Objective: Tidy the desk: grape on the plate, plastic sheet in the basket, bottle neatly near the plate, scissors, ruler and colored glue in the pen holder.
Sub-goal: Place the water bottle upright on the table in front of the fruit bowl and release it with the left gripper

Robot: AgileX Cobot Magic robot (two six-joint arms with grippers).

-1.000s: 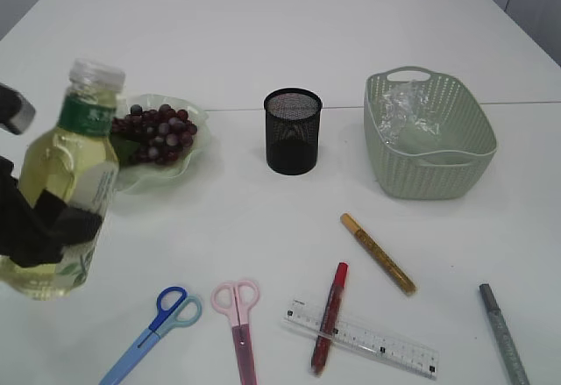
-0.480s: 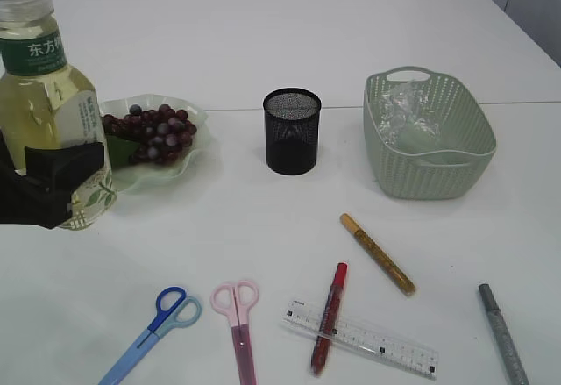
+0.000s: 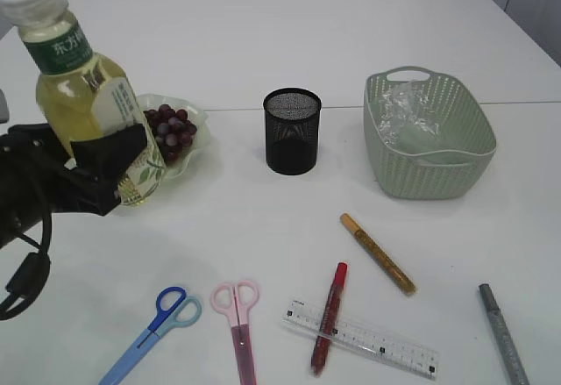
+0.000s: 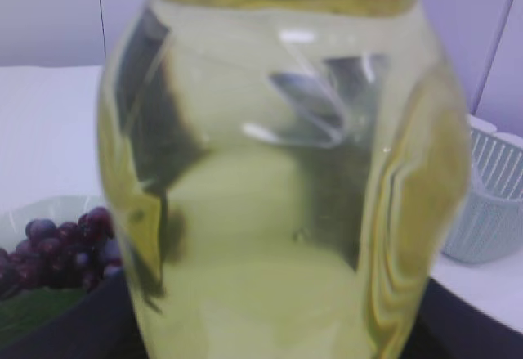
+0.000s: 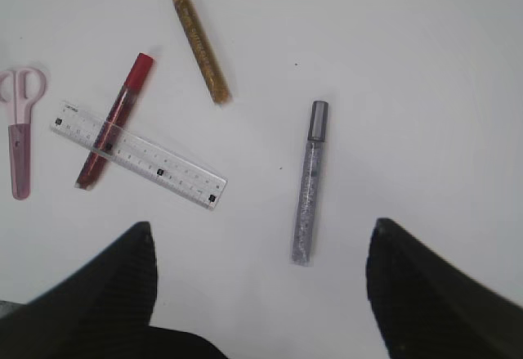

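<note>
Bottle (image 3: 83, 96) is tilted and clamped in the left gripper (image 3: 101, 170) right by the grape plate (image 3: 188, 153), while the right gripper (image 5: 257, 293) hangs wide open over the silver glue pen (image 5: 309, 183).

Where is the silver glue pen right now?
The silver glue pen lies on the table at the exterior view's bottom right, right of the ruler; in the right wrist view it lies between the open right gripper's fingers.

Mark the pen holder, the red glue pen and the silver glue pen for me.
pen holder (image 3: 293, 135), exterior view, mesh side wall.
red glue pen (image 5: 114, 122), right wrist view, mid-barrel, above the ruler.
silver glue pen (image 5: 308, 183), right wrist view, glittery barrel.
</note>
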